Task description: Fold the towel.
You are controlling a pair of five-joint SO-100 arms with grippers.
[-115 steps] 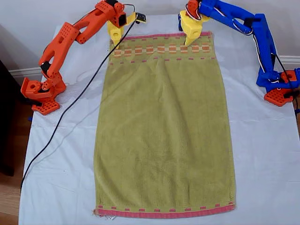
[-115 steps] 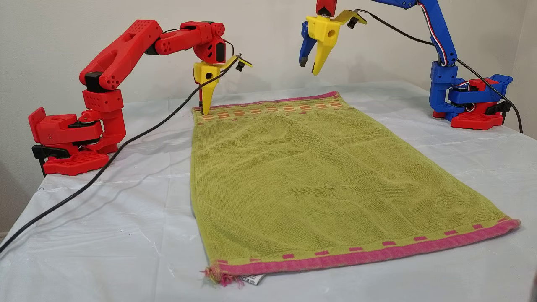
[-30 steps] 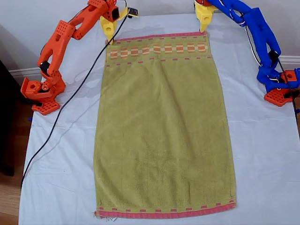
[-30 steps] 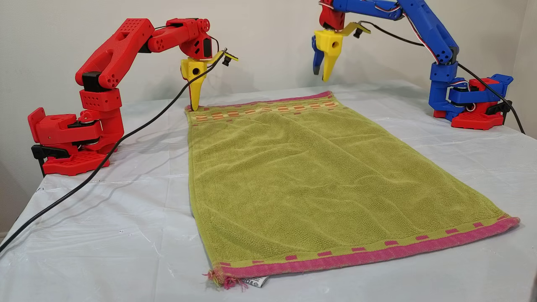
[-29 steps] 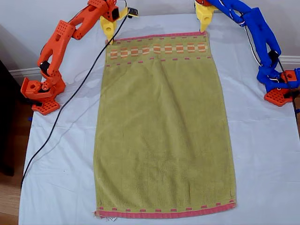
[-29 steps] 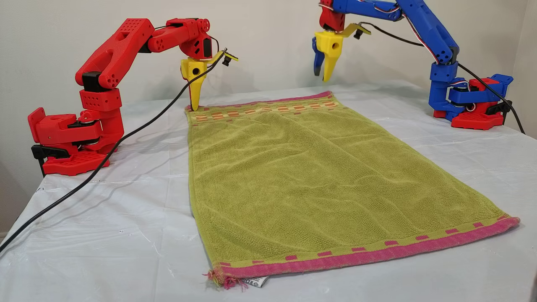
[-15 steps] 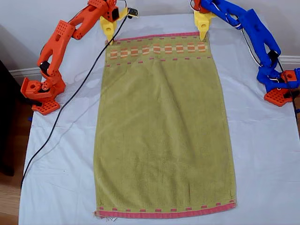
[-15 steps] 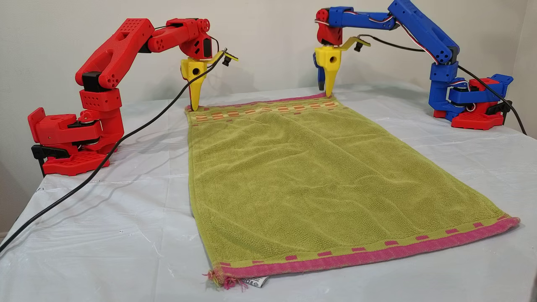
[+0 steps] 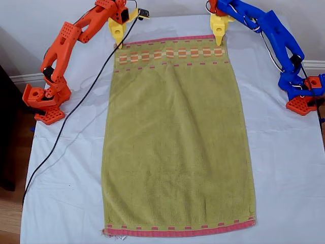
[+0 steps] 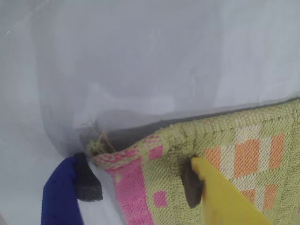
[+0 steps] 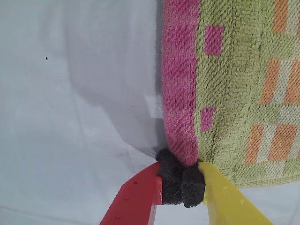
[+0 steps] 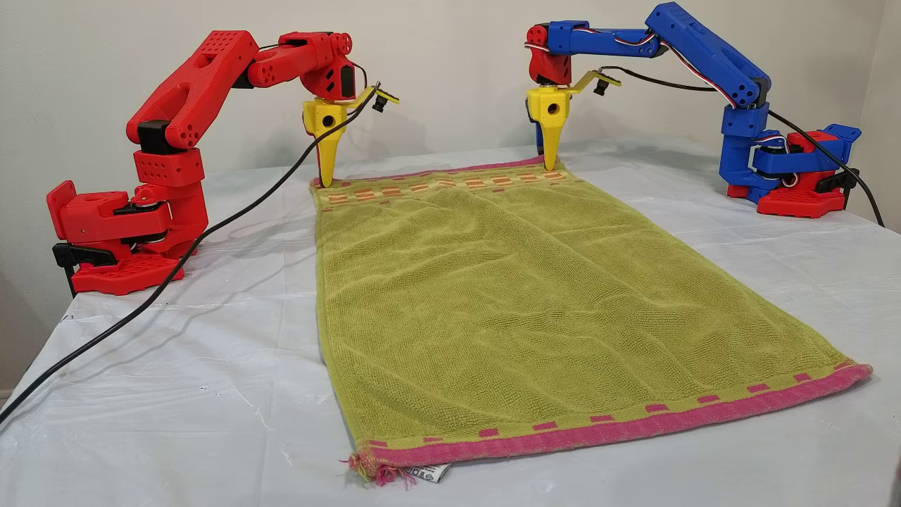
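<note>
The olive-green towel (image 9: 175,132) lies flat on the white sheet, its checked band at the far end by both arms. My second gripper (image 11: 182,182), on the red arm (image 9: 63,46), is shut on the pink hem at one far corner (image 12: 326,182). My first gripper (image 10: 140,185), on the blue arm (image 9: 277,35), is open and set down astride the other far corner (image 12: 549,166). Its blue finger (image 10: 63,197) rests on the sheet and its yellow finger (image 10: 220,197) on the checks. The near pink hem (image 12: 612,428) lies flat.
A black cable (image 9: 76,117) trails from the red arm's wrist across the white sheet (image 9: 284,168) towards the exterior view's lower left. The red base (image 9: 43,104) and blue base (image 9: 302,96) stand at the table's sides. A wall is close behind.
The blue arm has lowered my first gripper from above the table onto the towel's far corner. The red arm and the towel have stayed still over the last second.
</note>
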